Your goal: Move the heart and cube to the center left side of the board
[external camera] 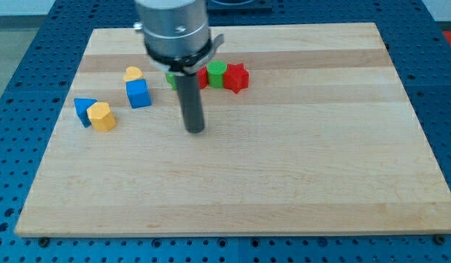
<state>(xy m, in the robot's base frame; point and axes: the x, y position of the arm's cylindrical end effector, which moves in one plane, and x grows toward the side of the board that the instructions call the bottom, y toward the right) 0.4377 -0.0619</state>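
Our single camera view shows a pale wooden board [284,183] lying on a blue perforated table [21,146], with the arm's silver cylindrical mount [174,29] entering from the view's top. From it our dark rod descends, and my tip [195,131] rests on bare wood a little left of the board's middle. We carry no fingers, so there is nothing to clench or release; the rod merely stands upright and touches no block. The task's two blocks lie to the view's left of my tip and slightly higher: the blue cube [139,93] sits nearest, well apart from the tip, and the yellow heart [133,74] lies just above it, close to it or touching; we cannot tell which. Both occupy the upper left part of the board. Farther toward the view's left edge we see a blue triangular block [84,110] with a yellow hexagonal block [102,117] pressed against its right side. Behind the rod, near the view's top, a row of blocks runs rightward: a green block [171,77] partly hidden by the rod, a red block [203,77] whose shape we cannot make out, a green cylinder [216,72] and a red star [236,77], each touching or nearly touching its neighbour.
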